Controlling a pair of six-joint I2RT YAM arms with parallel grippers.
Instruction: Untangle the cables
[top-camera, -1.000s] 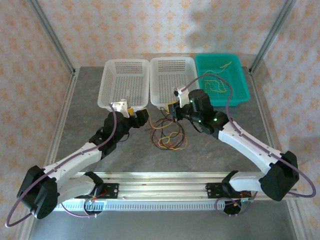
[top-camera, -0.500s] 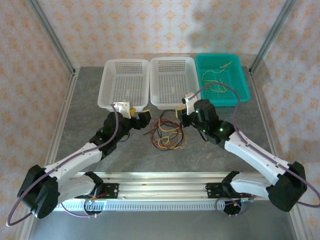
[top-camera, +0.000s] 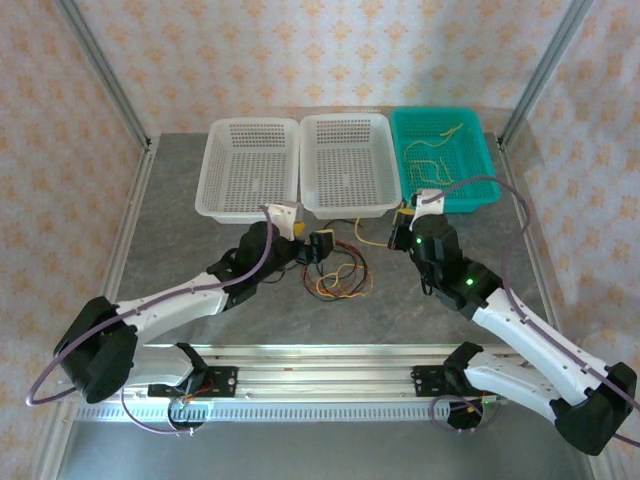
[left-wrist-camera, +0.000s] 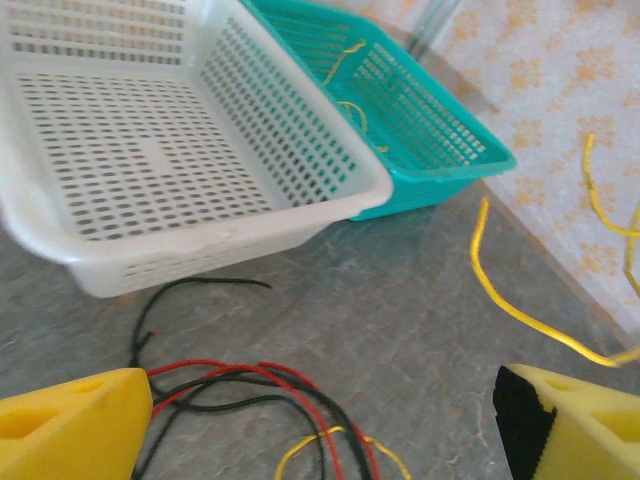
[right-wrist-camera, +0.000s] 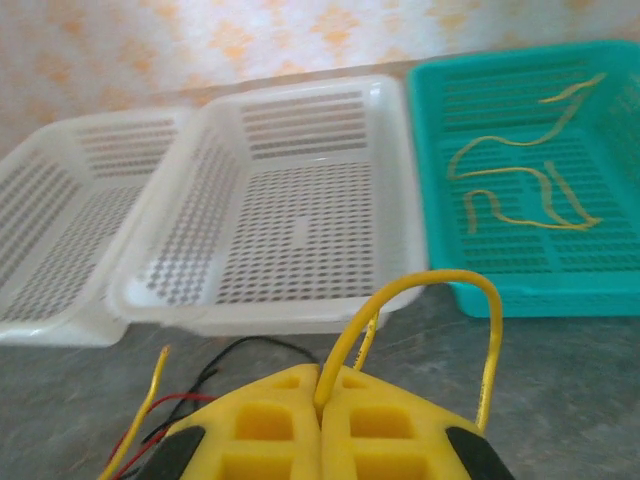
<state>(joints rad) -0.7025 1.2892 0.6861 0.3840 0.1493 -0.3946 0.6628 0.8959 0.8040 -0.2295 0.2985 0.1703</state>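
Cables (top-camera: 340, 276): red, black, yellow tangle on grey worktop (top-camera: 170, 240), just before the middle white basket (top-camera: 345, 208). Right pincer (right-wrist-camera: 322, 398): pads together, clamped on 1 yellow cable (right-wrist-camera: 440, 277). Left pincer (left-wrist-camera: 320, 420): jaws apart above the tangle. Advised: left should pin the red and black strands; right should draw the yellow clear slowly, toward the teal basket (top-camera: 488, 165). Surround: patterned walls (top-camera: 330, 50), metal frame posts (top-camera: 105, 85).

The left arm (top-camera: 170, 300) and right arm (top-camera: 530, 330) have white links, black joints and a purple-grey cable (top-camera: 270, 240) alongside (green lights (top-camera: 467, 282) dot the right one). The left pincer (left-wrist-camera: 320, 420) and right pincer (right-wrist-camera: 320, 405) have blocky yellow fingers (left-wrist-camera: 70, 425).
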